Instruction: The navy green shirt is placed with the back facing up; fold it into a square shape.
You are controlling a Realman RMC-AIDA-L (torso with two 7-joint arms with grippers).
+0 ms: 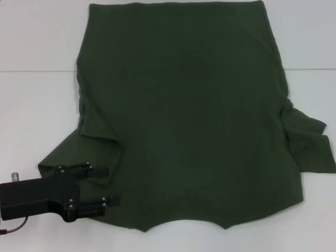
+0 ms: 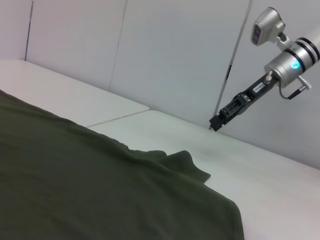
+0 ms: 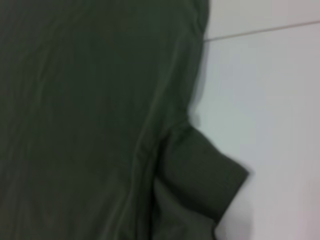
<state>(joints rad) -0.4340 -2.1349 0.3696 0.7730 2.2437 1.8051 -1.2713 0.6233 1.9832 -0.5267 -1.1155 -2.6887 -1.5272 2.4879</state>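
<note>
Olive shirt (image 1: pixel 184 115) lies under the left end effector (image 1: pixel 107 186).

Head cam looks down over shirt (image 1: pixel 184 115), left wrist low across it, right wrist close on sleeve (image 3: pixel 200 175).

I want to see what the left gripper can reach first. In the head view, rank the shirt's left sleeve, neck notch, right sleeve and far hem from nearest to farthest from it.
From the left gripper, on the navy green shirt:
1. Left sleeve, right under it.
2. Neck notch, near edge, middle.
3. Right sleeve, robot's right side, and far hem, top edge: too close to call.
</note>
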